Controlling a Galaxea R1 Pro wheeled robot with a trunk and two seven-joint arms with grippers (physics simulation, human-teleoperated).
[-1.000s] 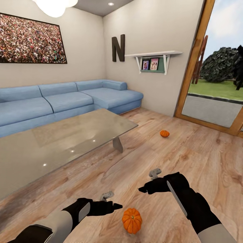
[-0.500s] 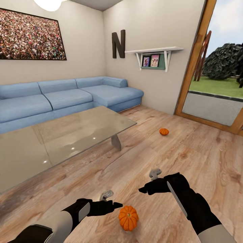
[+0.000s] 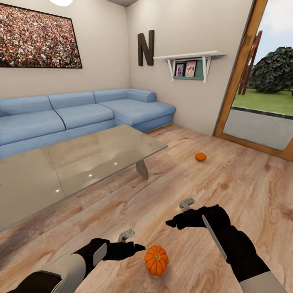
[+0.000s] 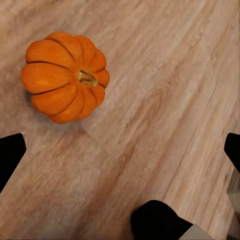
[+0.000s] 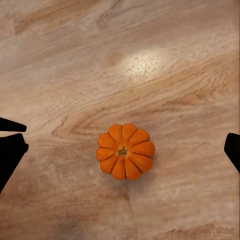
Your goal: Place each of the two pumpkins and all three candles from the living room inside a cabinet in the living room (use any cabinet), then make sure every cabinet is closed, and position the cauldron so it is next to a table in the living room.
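One bright-orange pumpkin (image 3: 156,259) sits on the wood floor just in front of me. My left gripper (image 3: 136,247) hovers right beside it and is open; in the left wrist view the pumpkin (image 4: 65,76) lies off to one side of the left gripper (image 4: 123,142). My right gripper (image 3: 173,223) hangs open a little farther out, above the floor. In the right wrist view the pumpkin (image 5: 125,151) lies on the floor below the spread right gripper (image 5: 126,145). A second pumpkin (image 3: 200,156) rests on the floor near the door. The glass-topped table (image 3: 81,167) stands to the left.
A blue corner sofa (image 3: 81,116) runs along the far walls behind the table. A white wall shelf (image 3: 195,57) hangs at the right of the corner. A wood-framed glass door (image 3: 260,101) opens to the garden at right. Bare plank floor (image 3: 228,183) stretches between table and door.
The whole head view has shifted slightly, so the camera moved. Both grippers stay open at about the same places beside the near pumpkin.
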